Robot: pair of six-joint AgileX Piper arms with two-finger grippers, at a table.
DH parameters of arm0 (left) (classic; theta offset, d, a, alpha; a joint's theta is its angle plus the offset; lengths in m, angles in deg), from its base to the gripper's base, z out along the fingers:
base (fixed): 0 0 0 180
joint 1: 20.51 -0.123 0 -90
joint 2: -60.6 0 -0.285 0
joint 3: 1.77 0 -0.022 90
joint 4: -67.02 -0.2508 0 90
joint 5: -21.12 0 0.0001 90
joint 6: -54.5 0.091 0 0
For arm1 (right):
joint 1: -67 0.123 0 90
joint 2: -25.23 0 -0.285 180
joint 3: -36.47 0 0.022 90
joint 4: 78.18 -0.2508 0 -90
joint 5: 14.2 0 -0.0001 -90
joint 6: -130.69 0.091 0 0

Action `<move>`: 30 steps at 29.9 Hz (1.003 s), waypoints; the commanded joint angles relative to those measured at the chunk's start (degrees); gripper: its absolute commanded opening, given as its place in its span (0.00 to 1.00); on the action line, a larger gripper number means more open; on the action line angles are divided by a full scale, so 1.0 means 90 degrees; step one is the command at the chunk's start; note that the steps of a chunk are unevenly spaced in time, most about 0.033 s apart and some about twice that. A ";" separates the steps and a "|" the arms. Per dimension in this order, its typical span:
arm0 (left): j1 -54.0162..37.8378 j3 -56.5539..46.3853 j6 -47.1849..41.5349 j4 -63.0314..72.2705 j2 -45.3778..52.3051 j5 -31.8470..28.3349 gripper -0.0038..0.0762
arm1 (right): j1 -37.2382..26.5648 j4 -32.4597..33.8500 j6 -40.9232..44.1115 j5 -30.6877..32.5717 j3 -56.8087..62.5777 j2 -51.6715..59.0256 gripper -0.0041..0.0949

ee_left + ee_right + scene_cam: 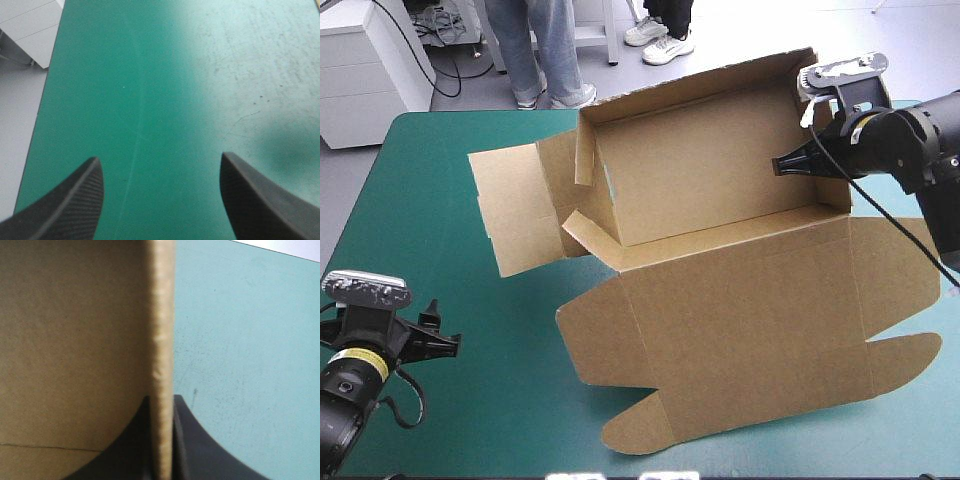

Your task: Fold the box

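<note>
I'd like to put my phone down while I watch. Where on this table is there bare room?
The teal-green cover is bare along the table's left edge, from the far-left corner down to the open left gripper. The box crowds the middle and right, where the right gripper pinches its wall.

Brown box (740, 310) blocks mid-table; teal-green cover (470, 330) leftward lies free.

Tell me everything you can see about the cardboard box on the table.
The box is brown board, half built: far and right walls stand, the left end's flaps lie loose, and the lid with rounded tabs lies flat toward the near edge. It rests on the teal-green cover. The right hand pinches its right wall; nothing else touches it.
</note>
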 commanded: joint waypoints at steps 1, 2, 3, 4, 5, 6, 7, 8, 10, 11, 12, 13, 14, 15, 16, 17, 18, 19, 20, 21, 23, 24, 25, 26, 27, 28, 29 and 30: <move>-0.0014 0.0347 -0.0253 -0.0558 -0.0393 -0.0192 0.64 | -0.0019 0.0011 0.0006 0.0008 -0.0185 0.0229 0.02; -0.0014 0.0380 -0.0253 -0.0602 -0.0514 -0.0145 0.64 | -0.0019 0.0011 0.0006 0.0008 -0.0185 0.0229 0.02; -0.0014 0.0429 -0.0253 -0.0594 -0.0629 -0.0132 0.64 | -0.0019 0.0011 0.0006 0.0008 -0.0185 0.0229 0.02; -0.0014 0.0456 -0.0253 -0.0594 -0.0747 -0.0116 0.64 | -0.0019 0.0011 0.0006 0.0008 -0.0185 0.0229 0.02; -0.0014 0.0495 -0.0257 -0.0594 -0.0844 -0.0099 0.64 | -0.0019 0.0011 -0.0008 0.0008 -0.0185 0.0229 0.02; -0.0014 0.0547 -0.0296 -0.0569 -0.0988 -0.0099 0.63 | -0.0019 -0.0005 -0.0008 0.0008 -0.0185 0.0229 0.02; -0.0014 0.0584 -0.0359 -0.0569 -0.1077 -0.0115 0.61 | -0.0019 -0.0005 -0.0008 0.0008 -0.0185 0.0229 0.02; -0.0014 0.0654 -0.0417 -0.0553 -0.1204 -0.0126 0.60 | -0.0019 -0.0005 -0.0008 0.0008 -0.0185 0.0229 0.02; -0.0014 0.0765 -0.0448 -0.0553 -0.1470 -0.0126 0.57 | -0.0019 -0.0005 -0.0008 0.0008 -0.0185 0.0229 0.02; -0.0014 0.0792 -0.0461 -0.0599 -0.1574 -0.0126 0.56 | -0.0019 -0.0005 -0.0008 0.0008 -0.0185 0.0229 0.02; -0.0014 0.0836 -0.0473 -0.0620 -0.1733 -0.0113 0.55 | -0.0019 -0.0005 -0.0008 0.0008 -0.0185 0.0229 0.02; -0.0014 0.0869 -0.0473 -0.0620 -0.1809 -0.0100 0.55 | -0.0019 -0.0005 -0.0008 0.0008 -0.0185 0.0229 0.02; -0.0069 0.0897 -0.0473 -0.0620 -0.1962 -0.0072 0.55 | -0.0019 -0.0005 -0.0008 0.0008 -0.0185 0.0229 0.02; -0.0150 0.0912 -0.0461 -0.0620 -0.2055 -0.0057 0.55 | -0.0019 -0.0005 -0.0008 0.0008 -0.0185 0.0229 0.02; -0.0315 0.0929 -0.0461 -0.0620 -0.2166 -0.0046 0.55 | -0.0019 -0.0005 -0.0008 0.0008 -0.0185 0.0229 0.02; -0.0539 0.0939 -0.0461 -0.0620 -0.2247 -0.0018 0.55 | -0.0019 -0.0005 -0.0008 0.0008 -0.0185 0.0229 0.02; -0.0817 0.0952 -0.0421 -0.0593 -0.2344 0.0014 0.55 | -0.0019 -0.0005 -0.0008 0.0008 -0.0185 0.0229 0.02; -0.1134 0.0980 -0.0375 -0.0595 -0.2425 -0.0041 0.55 | -0.0019 -0.0005 -0.0008 0.0008 -0.0185 0.0229 0.02; -0.1408 0.0992 -0.0341 -0.0565 -0.2502 -0.0121 0.55 | -0.0019 -0.0005 -0.0008 0.0008 -0.0185 0.0229 0.02; -0.1834 0.1018 -0.0223 -0.0389 -0.2580 -0.0285 0.55 | -0.0019 -0.0005 -0.0037 0.0008 -0.0185 0.0229 0.02; -0.2471 0.1059 0.0342 0.0245 -0.2692 -0.0729 0.55 | -0.0019 -0.0005 -0.0035 0.0008 -0.0185 0.0229 0.02; -0.2725 0.1074 0.0675 0.0757 -0.2749 -0.0960 0.55 | -0.0019 -0.0005 -0.0035 0.0008 -0.0185 0.0229 0.02; -0.2995 0.1074 0.1000 0.1360 -0.2811 -0.1225 0.55 | -0.0019 -0.0005 -0.0035 0.0008 -0.0185 0.0229 0.02; -0.3233 0.1074 0.1321 0.1813 -0.2895 -0.1416 0.55 | -0.0019 -0.0005 -0.0035 0.0008 -0.0185 0.0229 0.02; -0.3402 0.1074 0.1920 0.2559 -0.2993 -0.1660 0.55 | -0.0019 -0.0005 -0.0035 0.0008 -0.0185 0.0229 0.02; -0.3511 0.1074 0.2330 0.3054 -0.3094 -0.1778 0.55 | -0.0019 -0.0005 -0.0035 0.0008 -0.0185 0.0229 0.02; -0.3570 0.1074 0.2866 0.3632 -0.3192 -0.1879 0.55 | -0.0019 -0.0005 -0.0035 0.0008 -0.0185 0.0229 0.02; -0.3581 0.1074 0.3354 0.4091 -0.3360 -0.1985 0.55 | -0.0019 0.0008 -0.0058 0.0008 -0.0185 0.0229 0.02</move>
